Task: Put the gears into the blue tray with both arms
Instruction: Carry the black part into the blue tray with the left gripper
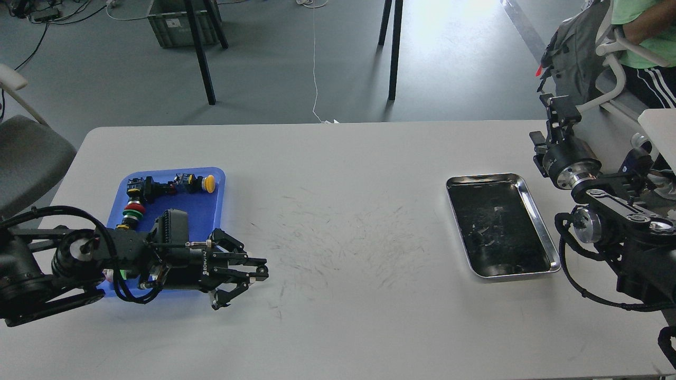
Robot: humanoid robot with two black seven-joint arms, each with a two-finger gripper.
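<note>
The blue tray (207,207) lies at the table's left, and my left arm covers its near end. My left gripper (260,269) reaches out to the right, just past the tray's right rim and a little above the table. Its fingers are shut on a tiny black gear (258,271), which shows as a small dark round at the fingertips. My right gripper (557,108) is raised at the far right edge, beyond the steel tray. It is dark, and its fingers are open.
Several push-button switches (136,208) with red, green and yellow caps lie along the blue tray's far and left sides. A steel tray (529,186) with a black inside sits at the right. A grey chair (26,158) stands left of the table.
</note>
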